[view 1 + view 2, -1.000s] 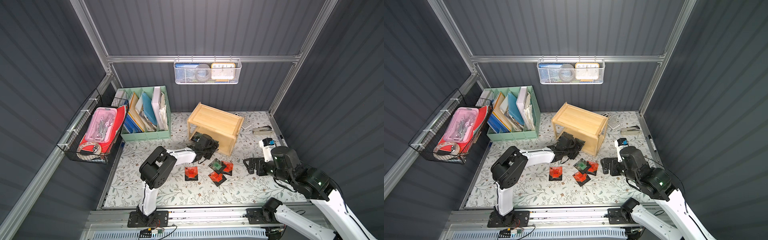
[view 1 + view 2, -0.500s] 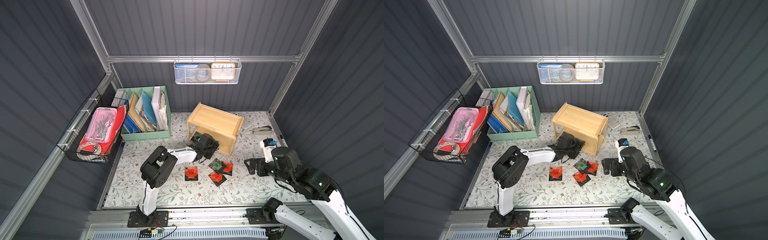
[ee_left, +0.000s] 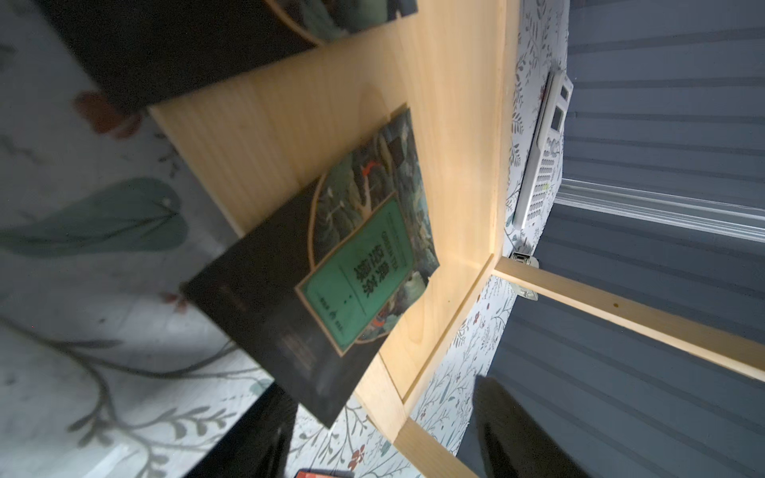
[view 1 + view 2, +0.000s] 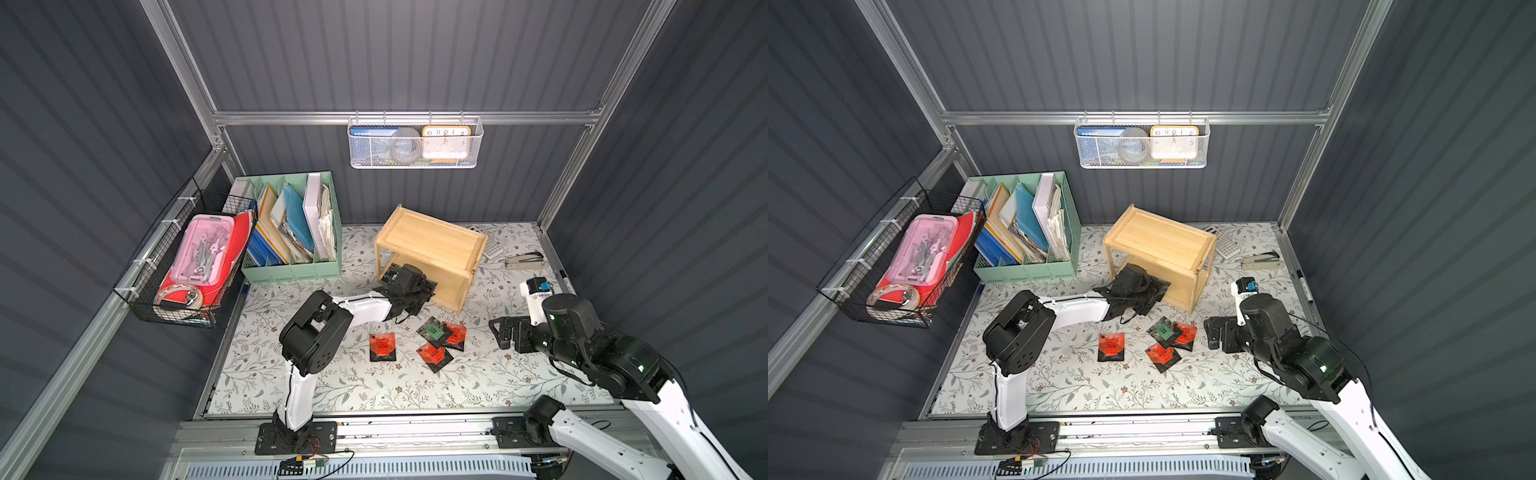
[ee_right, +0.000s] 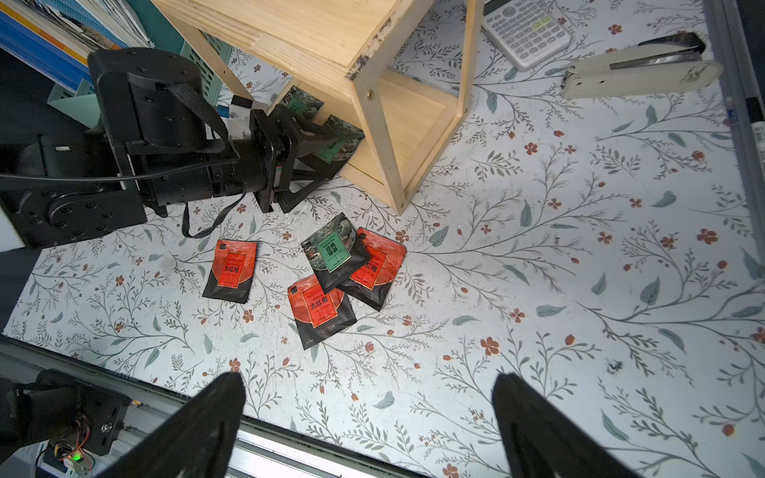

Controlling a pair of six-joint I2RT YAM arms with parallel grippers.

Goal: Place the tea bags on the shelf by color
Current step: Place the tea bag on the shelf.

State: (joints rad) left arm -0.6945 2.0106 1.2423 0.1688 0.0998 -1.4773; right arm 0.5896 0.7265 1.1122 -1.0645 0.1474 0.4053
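**Entry: tea bags, sorted by colour. Two greens shelved, four bags on the desk.**

Your left end effector (image 3: 383, 391) sits at the open front of the shelf (image 4: 432, 241), jaws apart and clamping nothing. Just beyond it the nearer green tea bag (image 3: 331, 269) lies on the bottom board with its dark half overhanging the front edge. Judge it released, but worth a push inward. A second green tea bag (image 3: 186, 49) lies beside it on the same board, so greens look assigned to this tier and the top is left for reds. On the desk (image 5: 579, 289) are three red tea bags (image 5: 321, 306) and the last green tea bag (image 5: 331, 252), which rests across one red. Your right end effector (image 5: 368, 376) hovers wide open and empty near that cluster, likely staged for the next pick.
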